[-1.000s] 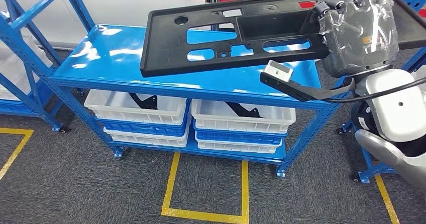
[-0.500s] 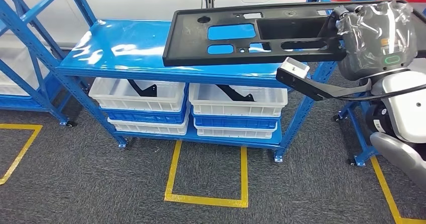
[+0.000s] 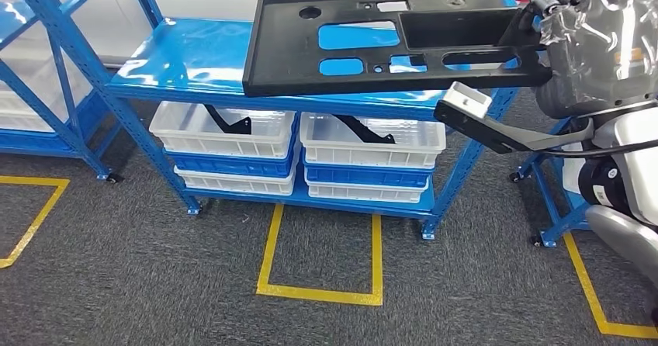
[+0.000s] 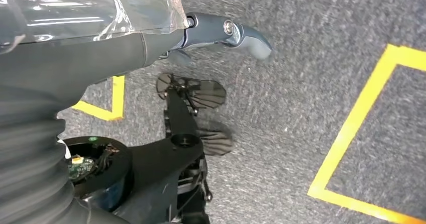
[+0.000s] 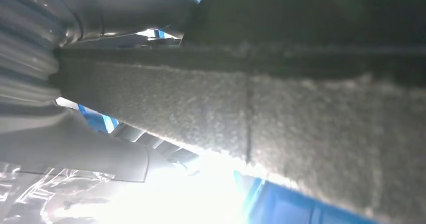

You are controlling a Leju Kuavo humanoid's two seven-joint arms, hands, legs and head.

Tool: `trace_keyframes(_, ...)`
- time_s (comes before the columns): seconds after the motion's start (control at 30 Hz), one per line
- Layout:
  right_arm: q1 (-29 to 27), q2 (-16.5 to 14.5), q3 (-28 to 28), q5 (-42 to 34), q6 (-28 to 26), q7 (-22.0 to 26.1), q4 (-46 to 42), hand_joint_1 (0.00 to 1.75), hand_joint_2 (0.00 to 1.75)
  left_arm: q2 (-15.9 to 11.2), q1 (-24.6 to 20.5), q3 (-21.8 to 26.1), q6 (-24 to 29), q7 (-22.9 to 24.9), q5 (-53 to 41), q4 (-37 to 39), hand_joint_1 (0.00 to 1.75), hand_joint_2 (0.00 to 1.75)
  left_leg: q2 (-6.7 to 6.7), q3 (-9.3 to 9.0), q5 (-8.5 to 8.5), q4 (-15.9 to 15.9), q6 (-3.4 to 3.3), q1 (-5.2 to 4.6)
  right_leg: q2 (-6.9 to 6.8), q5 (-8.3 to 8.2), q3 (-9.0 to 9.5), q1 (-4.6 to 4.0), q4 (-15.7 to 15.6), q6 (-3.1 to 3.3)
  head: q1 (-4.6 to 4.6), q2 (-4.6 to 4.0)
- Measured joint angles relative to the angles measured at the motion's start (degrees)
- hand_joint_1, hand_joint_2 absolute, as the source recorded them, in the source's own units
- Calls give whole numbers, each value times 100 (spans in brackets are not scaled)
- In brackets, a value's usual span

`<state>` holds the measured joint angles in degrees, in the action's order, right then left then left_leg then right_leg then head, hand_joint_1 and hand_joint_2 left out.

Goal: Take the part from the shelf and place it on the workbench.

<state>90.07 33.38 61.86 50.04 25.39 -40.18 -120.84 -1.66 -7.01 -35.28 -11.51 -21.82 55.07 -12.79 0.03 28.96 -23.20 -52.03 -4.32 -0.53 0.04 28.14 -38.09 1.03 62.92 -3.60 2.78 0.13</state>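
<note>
A large flat black plastic part [image 3: 283, 47] with several cut-outs hangs level in the air, above the front edge of the blue workbench top [image 3: 194, 59]. My right hand [image 3: 597, 43], wrapped in clear film, grips the part's right end. In the right wrist view the part's rough black edge [image 5: 301, 123] runs across the picture, close against the right hand [image 5: 90, 153]. In the left wrist view my left hand [image 4: 100, 38] hangs over the grey carpet, a finger [image 4: 241, 33] stretched out and nothing in it.
White and blue bins [image 3: 225, 133] [image 3: 372, 144] holding black parts sit on the bench's lower shelf. A blue rack frame [image 3: 46, 20] stands at the left and another [image 3: 551, 206] at the right. Yellow floor lines [image 3: 318, 292] mark the carpet before the bench.
The whole view has shifted, so the camera has moved: the bench and floor lines sit differently in the picture. The right hand still holds the part, which now sits higher in the frame.
</note>
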Motion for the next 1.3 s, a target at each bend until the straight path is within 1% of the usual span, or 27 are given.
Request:
trace_keyframes(0.07, -8, 20, -31, -32, 27, 0, -19, 175, 175, -2, 4, -1, 2, 26, -11, 0, 0, 175, 6, 128, 97, -13, -5, -1, -1, 342, -188, 12, 735, -34, -1, 0)
trace_keyframes(0.1, -15, 33, -40, -38, 57, 0, -32, 175, 175, -1, 5, -1, 2, 45, -23, 0, 0, 175, 9, 196, 144, -25, 3, 1, -2, 334, -163, 19, 871, -48, 1, 0)
trace_keyframes(0.13, -22, 45, -53, -37, 99, 1, -46, 175, 175, -2, 6, -2, 2, 64, -38, 0, 0, 175, 10, 265, 185, -44, 15, 7, -3, 217, -21, 29, 766, -60, 1, 0)
trace_keyframes(0.2, -38, 70, -114, -22, 202, 1, -83, 175, 175, -11, 6, -3, 2, 94, -74, 0, 0, 175, 8, 391, 248, -111, 58, 18, -7, -46, 532, 59, 2, -94, 1, 0)
trace_keyframes(0.27, -63, 95, -208, 0, 309, -1, -122, 175, 175, -37, 5, -8, 2, 116, -100, 0, 0, 175, -3, 487, 304, -178, 120, 2, 3, -105, 969, 55, -695, -73, 3, 0)
trace_keyframes(0.3, -81, 111, -255, 13, 370, -1, -140, 175, 175, -50, 6, -16, 2, 138, -114, 0, 0, 175, -10, 524, 343, -196, 150, -10, 9, -83, 1025, 46, -828, -41, 6, 0)
trace_keyframes(0.4, -148, 147, -371, 50, 531, -1, -184, 175, 175, -68, 29, -60, 0, 207, -164, 3, 0, 175, -22, 645, 376, -261, 238, -5, 4, -184, 888, 44, -813, 115, 10, 0)
trace_keyframes(0.47, -166, 157, -432, 55, 592, 0, -214, 175, 175, -74, 38, -102, -1, 218, -185, 4, 0, 175, -22, 827, -19, -670, 292, 20, -7, -300, 757, 52, -817, 218, 11, 0)
trace_keyframes(0.53, -164, 160, -487, 51, 646, 0, -239, 175, 175, -74, 24, -135, 1, 222, -203, 4, 0, 175, -21, 1077, -603, -1509, 331, 37, -8, -423, 603, 33, -812, 265, 12, 0)
trace_keyframes(0.57, -163, 161, -507, 46, 673, 0, -250, 175, 175, -74, 13, -145, 1, 222, -214, 4, 0, 175, -21, 1152, -777, -1882, 338, 40, -7, -484, 527, 21, -810, 274, 13, 0)
trace_keyframes(0.6, -162, 161, -522, 41, 700, 1, -261, 175, 175, -74, 0, -156, 1, 221, -227, 4, 0, 175, -22, 1136, -820, -2078, 333, 39, -5, -545, 451, 7, -808, 277, 13, 0)
trace_keyframes(0.63, -160, 161, -533, 33, 727, 1, -272, 175, 175, -74, -16, -168, 1, 221, -241, 4, 0, 175, -22, 1009, -747, -2040, 310, 32, -1, -605, 379, -10, -808, 278, 13, 0)
trace_keyframes(0.7, -143, 161, -563, 6, 768, 1, -283, 175, 175, -77, -61, -194, 0, 220, -270, 4, 0, 175, -26, 466, -484, -1360, 201, -5, 4, -721, 254, -38, -807, 275, 13, 0)
trace_keyframes(0.77, -114, 163, -616, -19, 790, 0, -284, 175, 175, -89, -124, -228, -7, 220, -293, 4, 0, 175, -18, -122, -410, -491, 87, -72, -1, -826, 171, -57, -812, 248, 10, 0)
trace_keyframes(0.8, -102, 164, -641, -25, 796, 0, -285, 175, 175, -96, -151, -247, -14, 220, -298, 4, 0, 175, -18, -274, -416, -236, 66, -103, -11, -878, 151, -49, -818, 227, 11, 0)
trace_keyframes(0.83, -91, 162, -658, -25, 801, 0, -285, 175, 175, -99, -171, -265, -20, 221, -300, 4, 0, 175, -16, -325, -416, -113, 64, -125, -23, -930, 140, -42, -830, 198, 13, 0)
trace_keyframes(0.9, -80, 157, -670, -24, 810, 0, -284, 175, 175, -95, -183, -287, -21, 231, -301, 4, 0, 175, -17, -242, -288, -65, 43, -122, -32, -987, 108, -25, -844, 133, 20, 0)
trace_keyframes(0.93, -72, 156, -675, -23, 816, 1, -282, 175, 175, -90, -187, -295, -19, 238, -301, 4, 0, 175, -7, -189, -211, -38, 11, -107, -25, -875, 51, -24, -764, 101, 15, 0)
trace_keyframes(0.97, -62, 157, -681, -23, 825, 1, -281, 175, 175, -86, -190, -302, -17, 247, -300, 4, 0, 175, 4, -123, -122, -11, -14, -86, -13, -653, -34, -27, -575, 70, 12, 0)
trace_keyframes(1.03, -42, 160, -694, -20, 845, 1, -281, 175, 175, -81, -199, -316, -16, 251, -301, 4, 0, 175, 17, 29, 18, -3, -37, -60, -1, -43, -254, -11, 146, 12, 3, 0)
trace_keyframes(1.07, -38, 160, -697, -18, 861, 1, -281, 175, 175, -79, -198, -323, -16, 234, -304, 4, 0, 175, 20, 113, 81, -5, -31, -52, -2, 140, -335, 5, 549, -21, 4, 0)
trace_keyframes(1.1, -40, 160, -699, -10, 875, 1, -281, 175, 175, -75, -196, -331, -16, 210, -309, 4, 0, 175, 24, 195, 141, -9, -19, -44, -2, 175, -361, 22, 845, -53, 3, 0)
trace_keyframes(1.13, -41, 160, -699, 3, 889, 1, -281, 175, 175, -72, -195, -337, -16, 186, -310, 4, 0, 175, 28, 276, 197, -16, 1, -32, -3, 77, -299, 42, 961, -84, 3, 0)
trace_keyframes(1.17, -39, 160, -699, 20, 894, 1, -281, 175, 175, -69, -195, -343, -16, 170, -308, 4, 0, 175, 32, 352, 249, -30, 27, -14, -5, -90, -133, 63, 859, -117, 3, 0)
trace_keyframes(1.2, -34, 160, -699, 40, 894, 1, -281, 175, 175, -68, -196, -351, -16, 168, -303, 4, 0, 175, 35, 420, 289, -57, 58, 6, -8, -235, 146, 87, 538, -153, 3, 0)
trace_keyframes(1.23, -23, 158, -699, 62, 891, 1, -280, 175, 175, -70, -197, -360, -16, 170, -297, 4, 0, 175, 29, 488, 317, -96, 93, 16, 3, -270, 482, 102, 97, -187, 3, 0)
trace_keyframes(1.3, 8, 153, -699, 94, 883, 1, -280, 175, 175, -78, -211, -379, -16, 173, -293, 4, 0, 175, 8, 597, 371, -179, 167, 9, 48, -133, 950, 106, -630, -154, 5, 0)
